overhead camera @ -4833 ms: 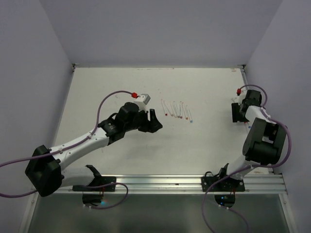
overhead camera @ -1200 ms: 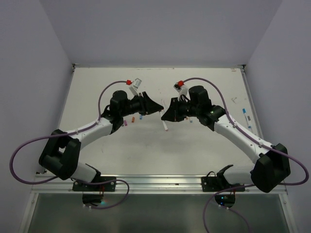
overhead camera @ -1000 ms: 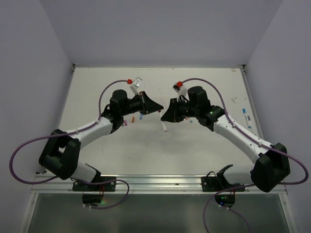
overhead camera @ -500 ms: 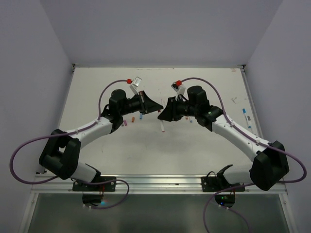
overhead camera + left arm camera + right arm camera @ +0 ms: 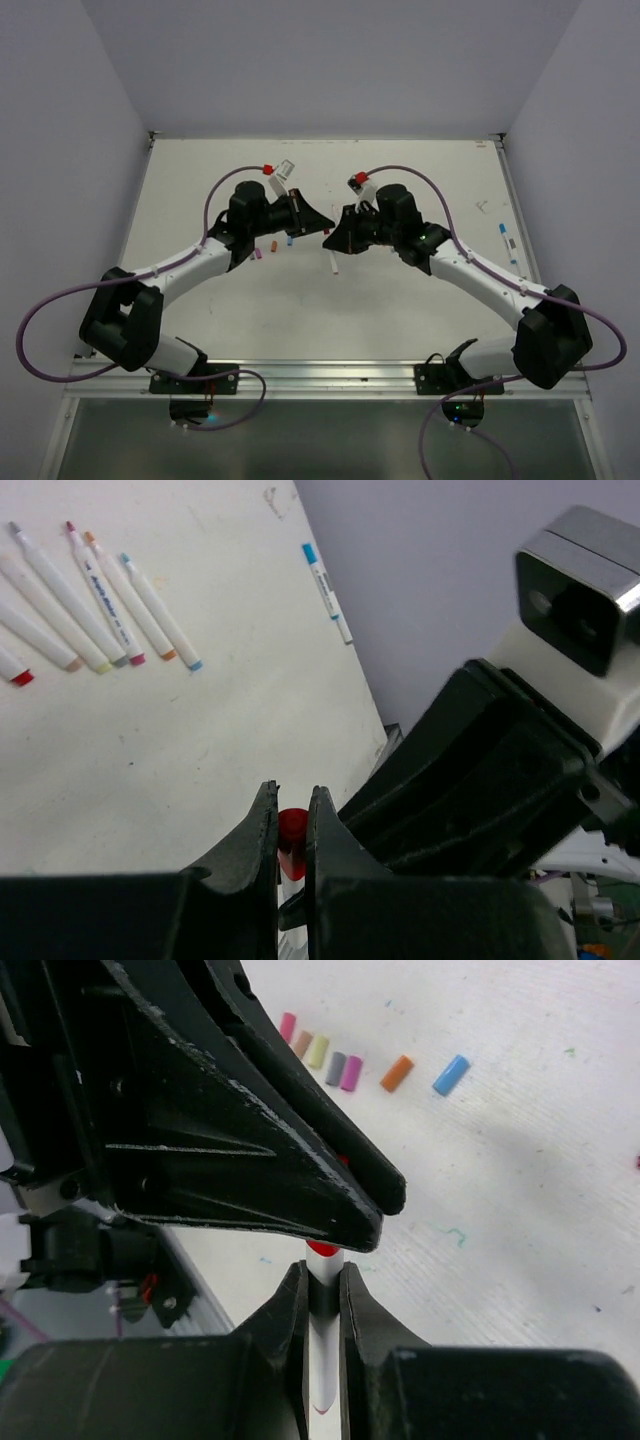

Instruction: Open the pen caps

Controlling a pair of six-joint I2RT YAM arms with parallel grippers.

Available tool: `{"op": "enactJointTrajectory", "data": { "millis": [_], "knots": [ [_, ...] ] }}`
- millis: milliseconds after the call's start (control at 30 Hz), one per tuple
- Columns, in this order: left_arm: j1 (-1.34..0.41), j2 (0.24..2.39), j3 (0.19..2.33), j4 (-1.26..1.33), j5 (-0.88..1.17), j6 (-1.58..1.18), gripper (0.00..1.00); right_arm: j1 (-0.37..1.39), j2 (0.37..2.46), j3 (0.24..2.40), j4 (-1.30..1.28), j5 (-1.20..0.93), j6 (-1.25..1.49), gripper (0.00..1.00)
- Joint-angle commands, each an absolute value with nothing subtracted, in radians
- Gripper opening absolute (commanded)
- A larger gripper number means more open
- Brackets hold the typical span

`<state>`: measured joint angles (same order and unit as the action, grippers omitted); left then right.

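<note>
the left gripper point(image 5: 292, 808) pinches the red cap point(image 5: 292, 832); the right gripper point(image 5: 321, 1270) clamps the white pen barrel point(image 5: 322, 1375), mid-air over the table point(image 5: 420, 300). best to pull straight apart along the pen's axis, without bending.

Nothing printed here can be read.
Dark lettering runs along the white barrel of one pen point(image 5: 100, 592) in the row lying on the desk point(image 5: 200, 740). More runs along the lone blue-tipped pen point(image 5: 326, 588), set apart near the wall. In the left wrist view both lines of print are too small and blurred to make out. The other two views offer no legible writing either.
</note>
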<state>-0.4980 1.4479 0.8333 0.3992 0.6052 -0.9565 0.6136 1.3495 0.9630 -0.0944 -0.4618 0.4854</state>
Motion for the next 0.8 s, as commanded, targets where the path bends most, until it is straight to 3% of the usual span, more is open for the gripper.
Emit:
{"op": "enactJointTrajectory", "data": {
  "millis": [0,100,333,500,767],
  "knots": [
    [-0.497,1.434,0.975,0.098,0.411,-0.826,0.00,0.691,1.353,1.032,-0.278,-0.164,0.375,0.00],
    [-0.495,1.439,1.015,-0.039,0.244,-0.762,0.00,0.764,1.408,1.101,-0.403,0.172,0.281,0.00],
    [-0.494,1.460,1.006,-0.043,0.196,-0.842,0.00,0.887,1.483,1.098,-0.425,0.493,0.261,0.00],
    [-0.494,1.480,1.023,-0.066,0.195,-0.776,0.00,0.833,1.460,1.083,-0.422,0.454,0.287,0.00],
    [-0.499,1.650,1.020,-0.084,0.196,-0.700,0.00,0.508,1.488,1.123,-0.495,0.364,0.195,0.00]
  ]
}}
